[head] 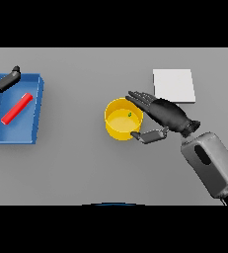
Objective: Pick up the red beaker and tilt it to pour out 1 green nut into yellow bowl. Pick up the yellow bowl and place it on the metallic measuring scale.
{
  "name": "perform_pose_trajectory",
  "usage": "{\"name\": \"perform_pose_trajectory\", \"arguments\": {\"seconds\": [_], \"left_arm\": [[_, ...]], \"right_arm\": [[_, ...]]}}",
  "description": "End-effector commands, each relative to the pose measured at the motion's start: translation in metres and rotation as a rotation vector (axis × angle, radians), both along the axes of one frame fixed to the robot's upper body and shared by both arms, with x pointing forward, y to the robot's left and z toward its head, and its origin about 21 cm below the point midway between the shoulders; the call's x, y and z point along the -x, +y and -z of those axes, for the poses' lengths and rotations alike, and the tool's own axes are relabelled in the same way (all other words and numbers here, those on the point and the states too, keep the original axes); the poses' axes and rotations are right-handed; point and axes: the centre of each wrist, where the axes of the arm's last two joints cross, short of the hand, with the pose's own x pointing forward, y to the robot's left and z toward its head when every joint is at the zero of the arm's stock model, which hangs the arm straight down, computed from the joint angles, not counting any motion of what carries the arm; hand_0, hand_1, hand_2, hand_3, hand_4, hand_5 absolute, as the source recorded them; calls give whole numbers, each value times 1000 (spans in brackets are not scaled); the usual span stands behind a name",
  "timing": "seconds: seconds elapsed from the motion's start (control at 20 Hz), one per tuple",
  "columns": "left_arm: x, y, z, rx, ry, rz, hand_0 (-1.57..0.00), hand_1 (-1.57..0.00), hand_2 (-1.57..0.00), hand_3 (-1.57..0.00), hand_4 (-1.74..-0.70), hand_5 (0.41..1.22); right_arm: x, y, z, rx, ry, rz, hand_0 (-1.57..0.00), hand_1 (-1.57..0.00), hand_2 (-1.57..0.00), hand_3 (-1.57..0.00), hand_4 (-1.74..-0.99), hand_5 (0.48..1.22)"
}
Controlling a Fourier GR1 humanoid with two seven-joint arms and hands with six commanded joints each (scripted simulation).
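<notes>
Grey tabletop (76, 163) fills the head view, and clock directions below are read with twelve o'clock at the far edge of the table.

At nine o'clock, against the left border, the robot's dark left hand (6, 80) hangs over the far left corner of a shallow blue rectangular tray (35, 106). Its fingers are straight and fanned apart, closed around nothing. Inside the tray lies the red cylindrical beaker (17, 108), flat on its side and slanted, its upper end pointing toward one o'clock and its lower end toward seven o'clock. The left hand is near the beaker but apart from it.

Near the middle of the table, slightly toward three o'clock, stands the round yellow bowl (116, 129), upright. A small green nut (130, 114) rests inside it, toward the bowl's one o'clock side.

At the bowl's three o'clock side is the dark right hand (167, 114), its white and grey forearm coming in from five o'clock. The fingers reach straight and slightly spread along the bowl's far right rim, while the thumb extends toward the near right rim, so the bowl's edge sits between them; whether they actually press on it I cannot tell.

Beyond the right hand, at two o'clock, lies the flat pale square measuring scale (173, 85), apart from the bowl.
</notes>
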Motion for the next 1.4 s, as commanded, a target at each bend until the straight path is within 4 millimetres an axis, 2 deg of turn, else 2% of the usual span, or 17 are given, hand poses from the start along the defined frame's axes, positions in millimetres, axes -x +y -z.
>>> {"name": "perform_pose_trajectory", "arguments": {"seconds": [0.0,0.15,0.3,0.4,0.6,0.95,1.35], "left_arm": [[-1,0,1,5,1,0,0,0,0,1,-754,714],[-4,3,3,16,4,-3,1,1,1,1,-758,717],[-2,1,2,41,-19,2,1,1,1,1,-773,721],[-2,5,2,44,-26,1,1,1,1,1,-783,722],[-5,5,4,47,-25,0,1,1,1,1,-795,728],[-2,3,3,55,-24,5,1,1,1,1,-797,723],[0,0,4,50,-22,7,1,1,1,1,-793,730]], "right_arm": [[-2,3,-3,36,-7,-44,0,1,1,1,-1234,620],[-8,19,-3,143,-1,-111,1,1,1,1,-1218,636],[-13,23,-2,211,12,-160,1,1,1,1,-1212,645],[-13,32,6,231,21,-202,1,1,1,1,-1217,651],[-22,31,11,288,36,-231,1,1,1,1,-1234,660],[-27,44,23,367,81,-262,1,1,1,1,-1277,692],[-33,45,36,347,105,-287,1,1,-27,-60,-1293,738]]}}
